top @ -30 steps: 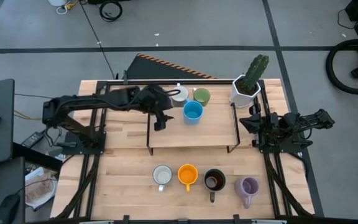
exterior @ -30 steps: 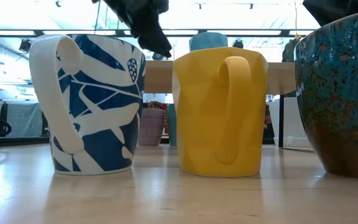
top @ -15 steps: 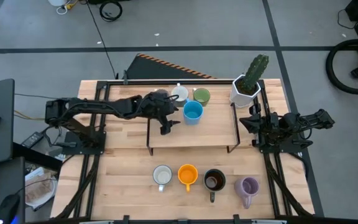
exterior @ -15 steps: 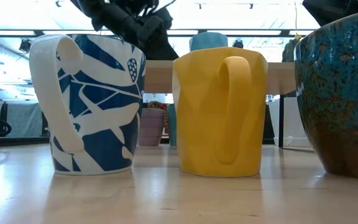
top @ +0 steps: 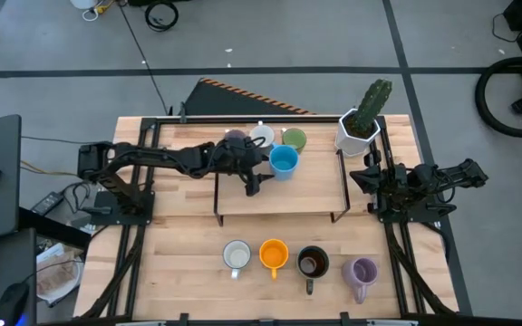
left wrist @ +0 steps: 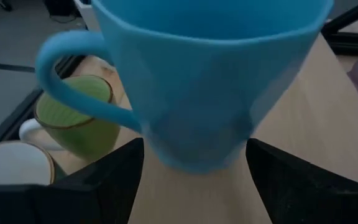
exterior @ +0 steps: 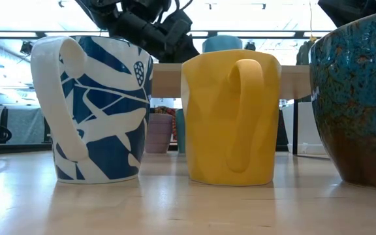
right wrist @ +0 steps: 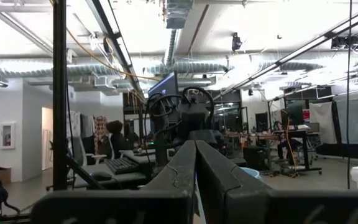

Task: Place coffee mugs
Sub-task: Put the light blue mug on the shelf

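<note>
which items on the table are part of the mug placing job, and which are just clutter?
Job:
blue mug, with the open left gripper beside it
green mug
white mug on the shelf
lavender mug behind the arm
front row: white mug, orange mug, dark mug, lavender mug

Clutter:
cactus pot

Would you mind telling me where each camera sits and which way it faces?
High view: overhead, straight down on the table; both arms show.
Low view: at tabletop height, facing the patterned mug and orange mug; an arm hangs above.
Left wrist view: looks past the open left gripper at the blue mug, shared with the high view.
Right wrist view: looks past the shut right gripper into the room.
</note>
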`<action>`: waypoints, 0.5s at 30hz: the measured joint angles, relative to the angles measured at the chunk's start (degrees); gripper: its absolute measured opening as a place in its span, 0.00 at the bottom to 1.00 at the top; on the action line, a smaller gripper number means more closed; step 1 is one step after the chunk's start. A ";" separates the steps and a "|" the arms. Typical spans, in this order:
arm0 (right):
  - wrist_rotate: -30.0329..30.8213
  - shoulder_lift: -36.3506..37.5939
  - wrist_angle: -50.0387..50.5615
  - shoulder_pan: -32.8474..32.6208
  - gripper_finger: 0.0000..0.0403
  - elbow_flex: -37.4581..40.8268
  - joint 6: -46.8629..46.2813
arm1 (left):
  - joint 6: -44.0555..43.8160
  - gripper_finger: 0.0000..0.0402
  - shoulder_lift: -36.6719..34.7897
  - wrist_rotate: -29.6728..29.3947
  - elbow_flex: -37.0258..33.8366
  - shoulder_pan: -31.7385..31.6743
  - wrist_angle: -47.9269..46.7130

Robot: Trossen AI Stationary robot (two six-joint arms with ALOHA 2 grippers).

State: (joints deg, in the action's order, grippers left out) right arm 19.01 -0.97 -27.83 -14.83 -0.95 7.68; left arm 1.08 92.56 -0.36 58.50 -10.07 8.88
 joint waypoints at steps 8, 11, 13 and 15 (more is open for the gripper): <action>0.00 0.02 -0.49 0.00 0.04 0.00 0.00 | 0.99 0.72 1.87 -0.56 0.04 1.02 1.06; 0.00 0.02 -0.64 0.00 0.04 0.00 0.02 | 1.30 0.72 2.71 -0.08 0.04 1.31 2.92; 0.00 0.02 -0.64 0.00 0.04 0.00 0.02 | 2.08 0.72 3.14 0.29 0.06 1.31 4.42; 0.00 0.02 -0.77 0.02 0.04 0.00 0.02 | 2.56 0.72 3.14 0.64 0.66 1.31 4.08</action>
State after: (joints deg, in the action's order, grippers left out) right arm 19.01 -0.95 -28.60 -14.81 -0.95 7.70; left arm 3.65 95.70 0.28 59.16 -8.75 12.97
